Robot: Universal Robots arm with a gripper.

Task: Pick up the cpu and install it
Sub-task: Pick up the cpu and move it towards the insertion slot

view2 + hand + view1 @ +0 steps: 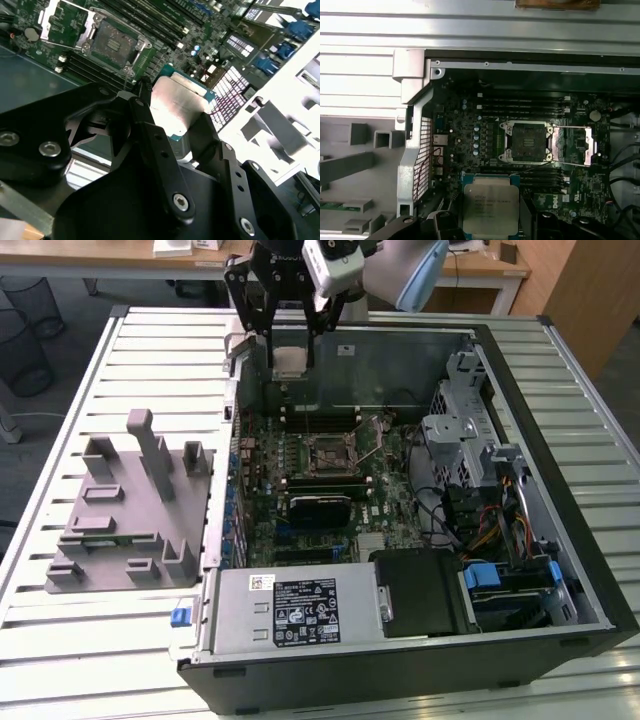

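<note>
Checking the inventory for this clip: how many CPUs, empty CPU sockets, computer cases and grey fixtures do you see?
CPU, held in the hand: 1
Empty CPU socket: 1
Open computer case: 1
Grey fixture: 1
Total: 4

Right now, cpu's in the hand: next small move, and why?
Probably move the cpu across over the open socket before lowering: the hand holds it above the board, offset from the socket in the first wrist view.
</note>
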